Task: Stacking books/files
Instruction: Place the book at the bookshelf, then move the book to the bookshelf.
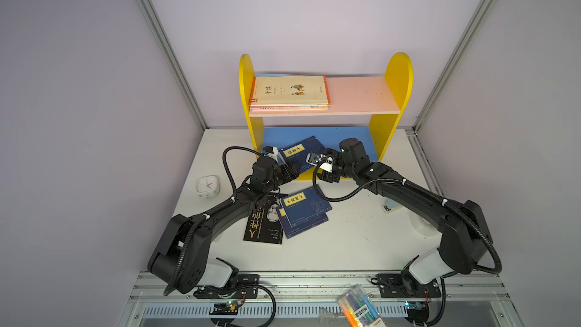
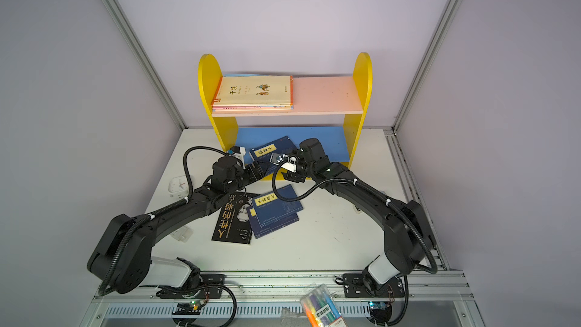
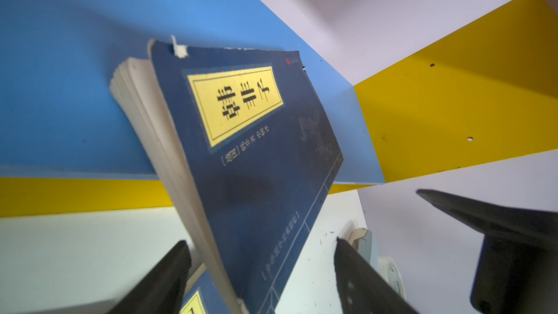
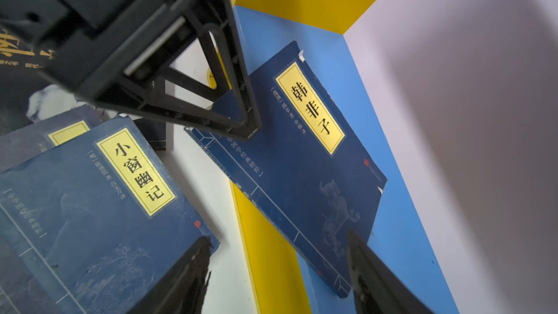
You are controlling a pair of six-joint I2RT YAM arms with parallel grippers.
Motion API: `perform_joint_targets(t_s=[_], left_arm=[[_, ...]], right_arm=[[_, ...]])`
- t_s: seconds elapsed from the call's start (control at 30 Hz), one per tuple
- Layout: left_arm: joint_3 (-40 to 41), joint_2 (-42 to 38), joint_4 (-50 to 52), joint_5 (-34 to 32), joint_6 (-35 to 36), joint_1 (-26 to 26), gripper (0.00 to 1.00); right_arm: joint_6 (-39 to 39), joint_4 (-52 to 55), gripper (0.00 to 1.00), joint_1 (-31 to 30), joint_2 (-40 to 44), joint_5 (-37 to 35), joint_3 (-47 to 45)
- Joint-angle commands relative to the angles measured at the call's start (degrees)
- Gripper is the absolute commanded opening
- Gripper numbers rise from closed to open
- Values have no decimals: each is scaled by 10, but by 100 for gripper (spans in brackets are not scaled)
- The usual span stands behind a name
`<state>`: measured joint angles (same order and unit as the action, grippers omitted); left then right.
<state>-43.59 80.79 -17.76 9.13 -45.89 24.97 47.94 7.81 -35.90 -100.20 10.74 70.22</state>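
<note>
Lying half on blue shelf (image 1: 345, 139): navy book (image 1: 300, 152) | left hand (image 3: 261, 241) spread around it | right hand (image 4: 279, 235) spread

The pink shelf (image 1: 358, 94) is bare right of its stack (image 1: 290, 92). Below, a navy book (image 1: 298, 152) slants over the front lip of the blue shelf (image 1: 330, 135), and the left arm (image 1: 220, 212) and right arm (image 1: 408, 195) crowd that opening. The desk (image 1: 345, 240) lies open front-right; a book pile (image 1: 301, 212) fills its middle.

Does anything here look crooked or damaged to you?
Yes. The navy book on the blue lower shelf lies crooked, sticking out over the shelf's yellow front edge, and its cover corner is torn, showing white.
</note>
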Motion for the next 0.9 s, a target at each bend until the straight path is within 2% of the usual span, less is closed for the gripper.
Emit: perform_joint_targets(t_s=[0.0,0.17,0.47,0.7,0.87], left_arm=[[5,-12,-6,4,5,-1,79],[34,-55,19,4,6,-1,80],[85,-204,200,-68,19,-2,81],[137,-323,244,-103,1,-4,83],[151,-368,273,-117,1,-8,83]], right_arm=[[48,24,73,-2,-29,13,30],[80,63,73,-9,-63,22,63],[99,91,73,-18,-118,2,106],[46,63,73,-19,-165,-24,163],[11,53,73,-22,-194,-35,200]])
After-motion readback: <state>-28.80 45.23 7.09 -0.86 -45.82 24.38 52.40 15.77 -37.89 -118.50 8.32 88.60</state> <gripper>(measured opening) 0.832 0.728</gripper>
